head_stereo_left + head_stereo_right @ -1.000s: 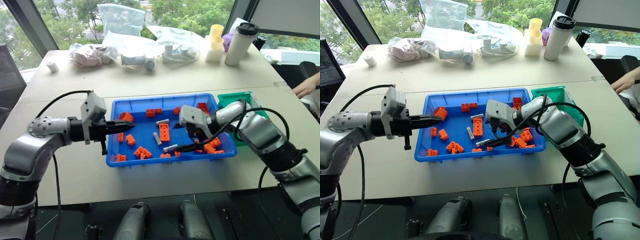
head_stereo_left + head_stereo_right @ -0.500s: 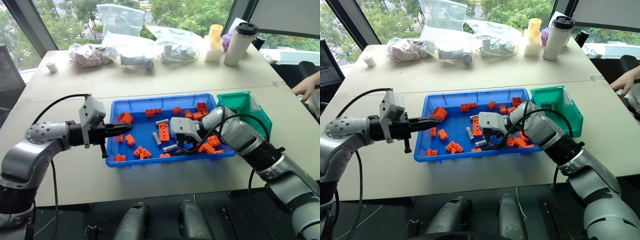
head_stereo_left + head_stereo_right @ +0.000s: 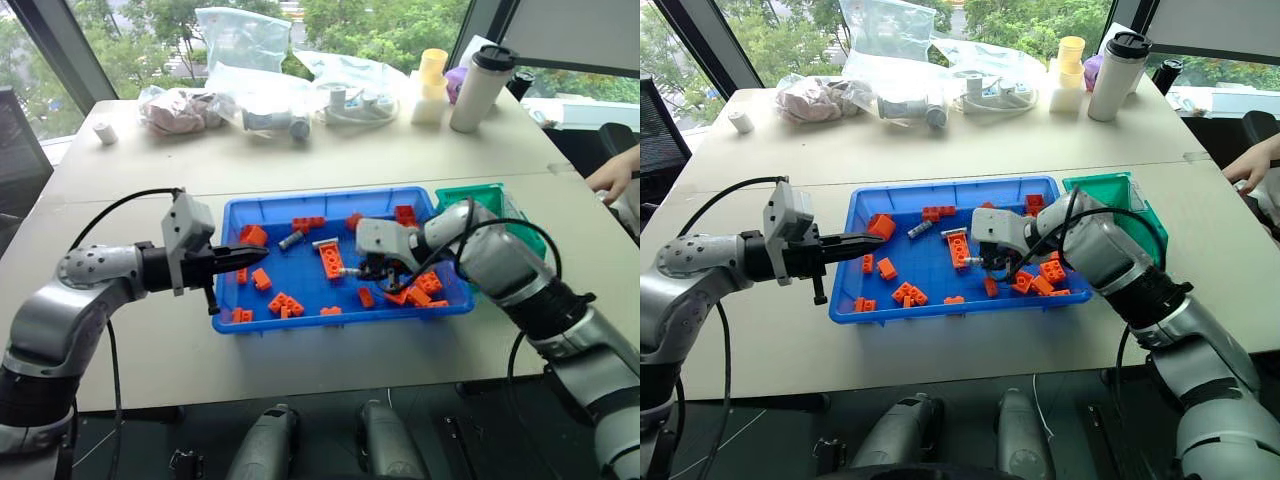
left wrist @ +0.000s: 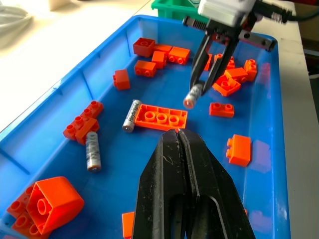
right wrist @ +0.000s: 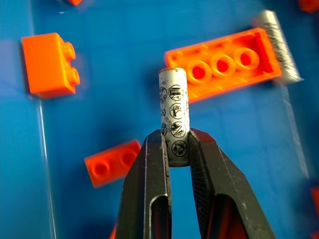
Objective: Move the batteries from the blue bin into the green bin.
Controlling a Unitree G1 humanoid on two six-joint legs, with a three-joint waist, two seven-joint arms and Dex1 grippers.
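Your right gripper [image 5: 177, 149] clamps a battery [image 5: 174, 114] above the blue bin [image 3: 440, 200]; your left gripper [image 4: 178, 142] hovers with fingers together.

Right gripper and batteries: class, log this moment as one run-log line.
right gripper: shut on battery, above blue bin | left gripper: shut, empty | loose batteries in blue bin: two | green bin: not reached

battery [image 5: 174, 116]: matt metal, printed | blue bin [image 4: 60, 94]: glossy plastic | bricks [image 4: 160, 115]: smooth plastic

Green bin [image 3: 520, 222] right of blue bin [image 3: 300, 321]; batteries [image 4: 92, 152] inside.
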